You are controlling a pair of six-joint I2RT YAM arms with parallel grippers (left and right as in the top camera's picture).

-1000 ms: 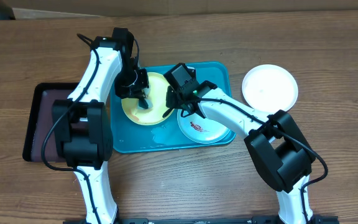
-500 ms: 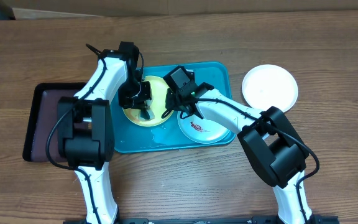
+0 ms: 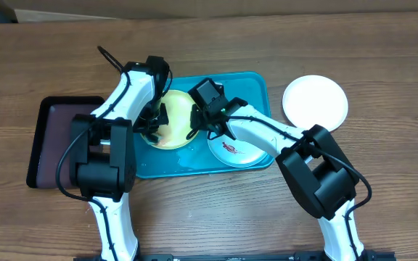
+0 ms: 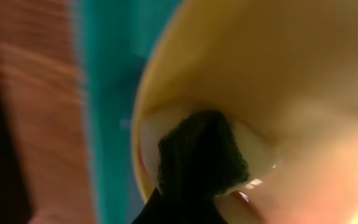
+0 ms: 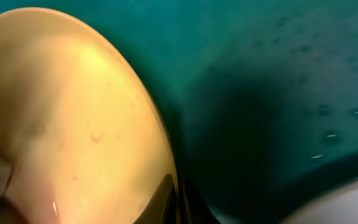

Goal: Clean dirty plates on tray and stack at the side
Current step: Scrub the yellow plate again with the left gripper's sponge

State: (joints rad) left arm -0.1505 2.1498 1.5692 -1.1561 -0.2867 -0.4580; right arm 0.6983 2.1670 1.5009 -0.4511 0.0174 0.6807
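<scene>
Though the right end effector's [image 3: 197,129] grip is unclear, the left end effector [image 3: 153,129], clamping a sponge [image 4: 197,155], reached the plate [image 3: 178,109] rim.

Left half of the tray [image 3: 254,90] is crowded: left end effector [image 3: 154,122] and right end effector [image 3: 197,130] sit low on opposite sides of the yellow-green plate [image 3: 178,109], their arms above it. White plate [image 3: 239,153] with a red drawing fills the near-right part, partly under the right arm [image 3: 267,130]. Far-right tray corner is bare. White plate [image 3: 315,103] lies right of the tray, apart. Black tray [image 3: 49,127] sits just beside the left rim. Surface [image 3: 383,65] is open along the far edge and on the far right.
</scene>
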